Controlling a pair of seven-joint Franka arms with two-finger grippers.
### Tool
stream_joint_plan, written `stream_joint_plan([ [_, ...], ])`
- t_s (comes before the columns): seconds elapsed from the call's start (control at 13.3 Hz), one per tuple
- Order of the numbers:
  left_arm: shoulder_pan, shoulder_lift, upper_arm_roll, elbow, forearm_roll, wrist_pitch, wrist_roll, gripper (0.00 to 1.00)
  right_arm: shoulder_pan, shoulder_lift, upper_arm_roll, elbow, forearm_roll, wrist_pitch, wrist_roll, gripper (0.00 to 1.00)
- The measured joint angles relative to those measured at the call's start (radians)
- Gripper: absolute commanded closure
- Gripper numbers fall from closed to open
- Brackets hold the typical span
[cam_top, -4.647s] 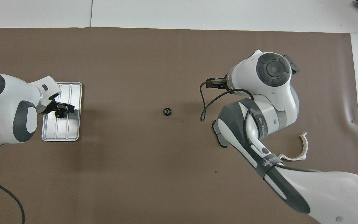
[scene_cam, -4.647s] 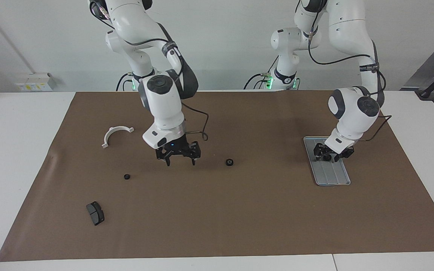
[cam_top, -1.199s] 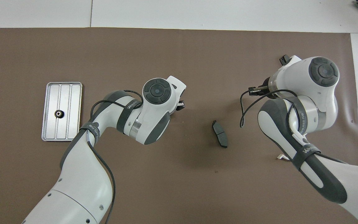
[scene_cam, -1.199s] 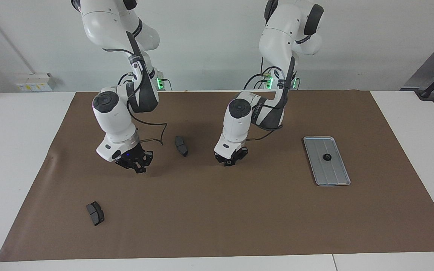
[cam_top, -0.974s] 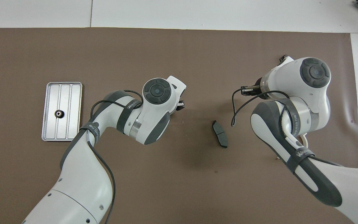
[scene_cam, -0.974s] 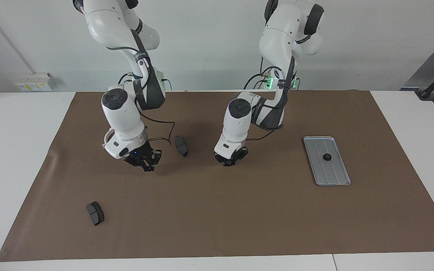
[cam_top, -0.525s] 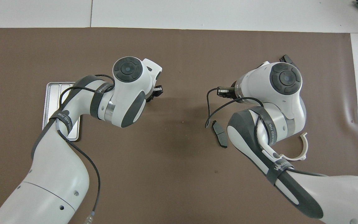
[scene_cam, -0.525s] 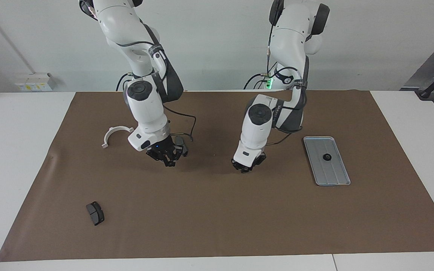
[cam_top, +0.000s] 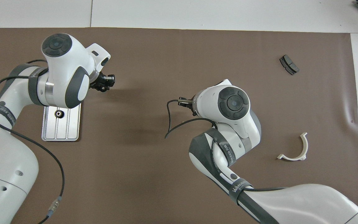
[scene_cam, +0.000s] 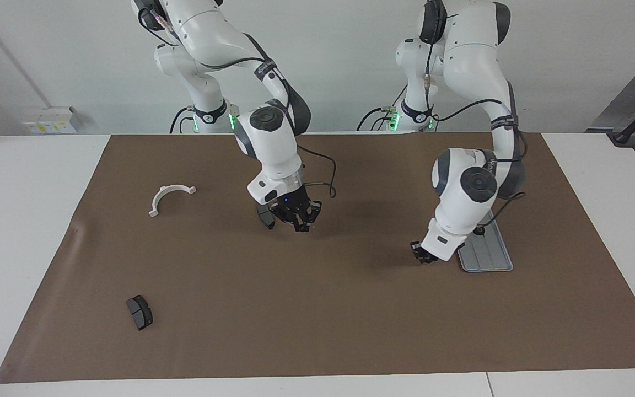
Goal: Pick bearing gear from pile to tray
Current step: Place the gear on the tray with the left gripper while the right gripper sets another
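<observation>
The silver tray [scene_cam: 488, 256] lies at the left arm's end of the mat, with one black gear [cam_top: 58, 114] on it; my left arm covers part of the tray [cam_top: 70, 127]. My left gripper [scene_cam: 424, 255] hangs low over the mat right beside the tray, shut on a small black gear; it also shows in the overhead view [cam_top: 104, 83]. My right gripper [scene_cam: 295, 218] is over the middle of the mat, shut on another black gear, beside a dark grey pad [scene_cam: 265, 216]. No loose gear lies on the mat.
A white half-ring bracket [scene_cam: 170, 197] lies toward the right arm's end of the mat. A second dark pad [scene_cam: 139, 312] lies farther from the robots at that end. The brown mat [scene_cam: 317, 309] covers the table.
Each gripper closed on a gear on the mat and lifted it. Both have moved, the left from over the tray to its edge, the right from the pile to the middle.
</observation>
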Motion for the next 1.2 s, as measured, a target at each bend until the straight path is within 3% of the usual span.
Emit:
stream_joint_plan([
  [0.15,0.064,-0.026,0.0,-0.024,0.0,-0.014,0.12,1.0,0.031,0.037,-0.001,-0.001,-0.001,0.048,0.032,0.99],
  [0.37,0.146,-0.076,0.0,-0.09,0.0,-0.018,0.271,1.0,0.067,0.103,-0.003,-0.001,-0.025,0.122,0.078,0.75],
  [0.45,0.168,-0.091,0.0,-0.114,0.0,-0.018,0.317,1.0,0.07,0.119,-0.003,0.0,-0.039,0.135,0.084,0.58],
  [0.52,0.19,-0.105,-0.001,-0.137,0.0,-0.018,0.362,1.0,0.07,0.13,-0.004,0.0,-0.043,0.142,0.085,0.25],
  [0.6,0.211,-0.119,0.0,-0.162,0.0,-0.019,0.405,1.0,0.069,0.134,-0.005,0.0,-0.045,0.143,0.085,0.0],
  [0.9,0.285,-0.182,-0.001,-0.267,0.0,-0.019,0.548,1.0,0.068,0.135,-0.007,0.011,-0.058,0.143,0.085,0.0],
  [1.2,0.314,-0.238,-0.001,-0.366,0.0,0.033,0.591,1.0,0.004,0.104,-0.031,0.061,-0.165,0.143,0.084,0.0],
])
